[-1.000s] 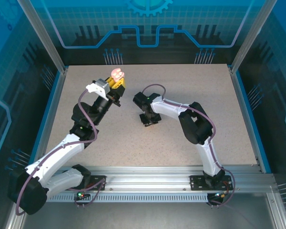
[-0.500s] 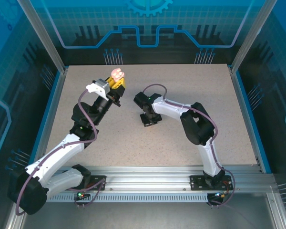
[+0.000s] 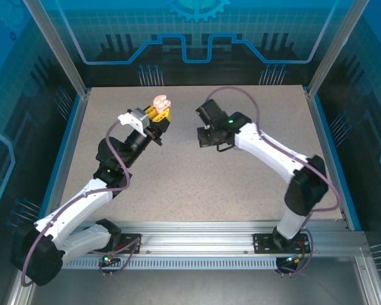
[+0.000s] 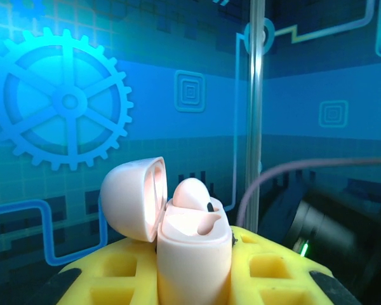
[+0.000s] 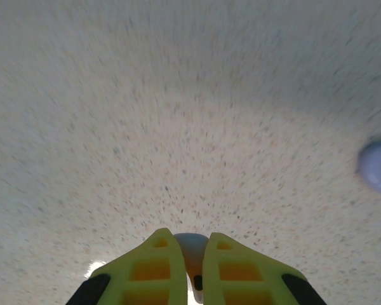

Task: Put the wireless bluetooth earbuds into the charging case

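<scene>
My left gripper (image 4: 193,257) is shut on the pale pink charging case (image 4: 193,248) and holds it upright, yellow fingers on both sides. The case lid (image 4: 134,197) hangs open to the left. One pale pink earbud (image 4: 192,192) sits in the case's far socket, and the near socket (image 4: 206,223) looks hollow. In the top view the case (image 3: 160,101) is raised over the table's back left. My right gripper (image 5: 189,241) is shut on a small pale earbud (image 5: 192,249), held above the table. In the top view the right gripper (image 3: 204,135) hovers right of the case, a short gap apart.
A pale purple rounded thing (image 5: 378,166), blurred, lies on the speckled table (image 5: 178,114) at the right edge of the right wrist view. Blue printed enclosure walls and metal posts (image 3: 63,57) surround the table (image 3: 197,184). The arm bases stand on the front rail (image 3: 197,244).
My right gripper has shut on the earbud and lifted off the table's middle, almost straight up. The left gripper with the case has shifted slightly right.
</scene>
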Controlling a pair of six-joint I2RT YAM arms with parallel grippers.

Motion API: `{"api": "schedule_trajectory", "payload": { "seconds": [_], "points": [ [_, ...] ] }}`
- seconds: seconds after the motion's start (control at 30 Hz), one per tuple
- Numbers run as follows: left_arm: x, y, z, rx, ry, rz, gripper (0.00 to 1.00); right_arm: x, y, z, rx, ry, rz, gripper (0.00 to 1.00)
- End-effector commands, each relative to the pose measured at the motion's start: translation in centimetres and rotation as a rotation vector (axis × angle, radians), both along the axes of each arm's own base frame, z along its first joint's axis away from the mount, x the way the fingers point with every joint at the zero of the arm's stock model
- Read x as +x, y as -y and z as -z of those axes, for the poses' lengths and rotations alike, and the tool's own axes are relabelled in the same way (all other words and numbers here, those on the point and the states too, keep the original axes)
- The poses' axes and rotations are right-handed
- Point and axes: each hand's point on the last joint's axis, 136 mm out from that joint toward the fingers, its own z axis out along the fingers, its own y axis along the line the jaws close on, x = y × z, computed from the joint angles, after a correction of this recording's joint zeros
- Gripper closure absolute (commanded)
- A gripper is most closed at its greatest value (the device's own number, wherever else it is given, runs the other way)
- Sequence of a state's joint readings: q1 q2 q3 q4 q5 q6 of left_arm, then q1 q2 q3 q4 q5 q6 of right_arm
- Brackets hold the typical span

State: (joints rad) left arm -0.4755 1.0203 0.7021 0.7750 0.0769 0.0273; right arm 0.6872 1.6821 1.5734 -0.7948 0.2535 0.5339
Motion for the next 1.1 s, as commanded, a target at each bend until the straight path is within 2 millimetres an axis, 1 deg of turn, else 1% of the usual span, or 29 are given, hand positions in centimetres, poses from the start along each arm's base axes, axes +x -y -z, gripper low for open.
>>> {"api": "schedule_trajectory", "payload": {
  "seconds": [0.0, 0.13, 0.23, 0.33, 0.43, 0.47, 0.57, 0.73, 0.9, 1.07],
  "points": [
    [-1.5, 1.3, -0.6, 0.026, 0.07, 0.073, 1.0, 0.6, 1.8, -7.0, 0.059, 0.184, 0.051, 0.91],
    [-2.0, 2.9, -0.1, 0.066, 0.088, 0.12, 1.0, -0.2, 3.5, -13.8, 0.132, 0.354, 0.062, 0.91],
    [-2.2, 3.9, 0.2, 0.076, 0.089, 0.147, 1.0, -1.0, 4.3, -18.1, 0.201, 0.481, 0.051, 0.9],
    [-2.0, 4.4, 0.3, 0.077, 0.083, 0.154, 1.0, -2.2, 4.8, -21.6, 0.273, 0.598, 0.027, 0.9],
    [-1.9, 5.0, 0.6, 0.084, 0.076, 0.166, 1.0, -3.2, 4.9, -24.0, 0.336, 0.67, 0.001, 0.9],
    [-1.8, 5.2, 0.6, 0.085, 0.075, 0.168, 1.0, -3.5, 4.9, -24.6, 0.355, 0.683, -0.006, 0.9],
    [-1.6, 5.8, 0.9, 0.088, 0.065, 0.177, 1.0, -4.2, 4.1, -26.0, 0.415, 0.705, -0.061, 0.9],
    [-1.4, 6.8, 1.0, 0.092, 0.053, 0.196, 1.0, -5.4, 1.0, -27.4, 0.478, 0.729, -0.219, 0.9],
    [-1.5, 7.5, 1.0, 0.095, 0.052, 0.21, 1.0, -6.7, -1.9, -27.3, 0.498, 0.743, -0.368, 0.9],
    [-1.4, 7.9, 0.8, 0.097, 0.055, 0.219, 1.0, -7.4, -3.9, -26.1, 0.508, 0.707, -0.47, 0.89]
  ]
}}
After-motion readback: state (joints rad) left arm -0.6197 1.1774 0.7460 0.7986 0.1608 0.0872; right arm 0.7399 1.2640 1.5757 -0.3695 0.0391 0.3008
